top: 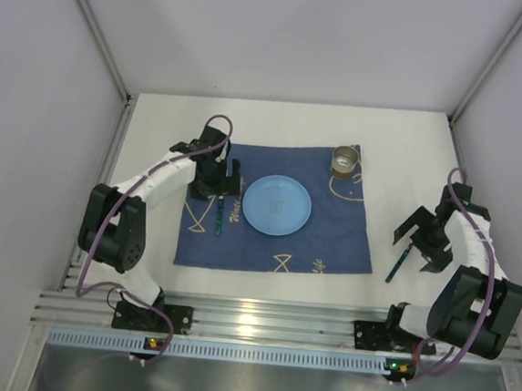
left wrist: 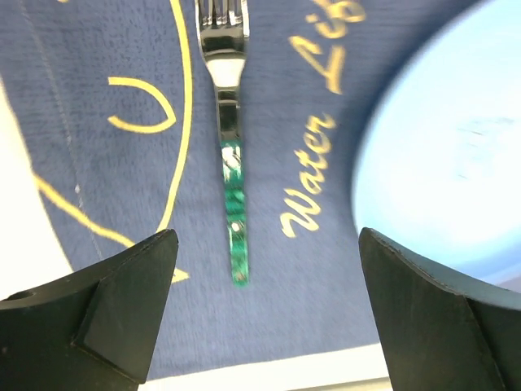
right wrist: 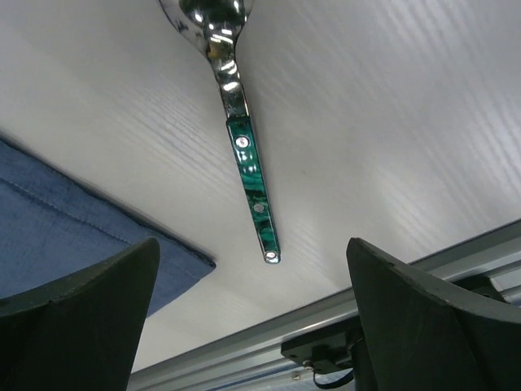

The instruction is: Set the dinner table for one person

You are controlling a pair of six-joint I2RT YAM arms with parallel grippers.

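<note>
Dinner table [top: 403,144] beneath left end effector [top: 218,192] — spread wide, fork [left wrist: 232,187] below

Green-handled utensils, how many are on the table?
2. A fork on the blue cloth, left of the plate; a spoon on the bare table, right of the cloth. None seems hidden.

On my feed I see a blue cloth [top: 275,247] with yellow fish drawings. It carries a light blue plate [top: 277,205], a fork [left wrist: 230,147] left of the plate, and a cup [top: 345,161] at its far right corner. A spoon [right wrist: 244,155] lies just off the cloth's right edge.
</note>
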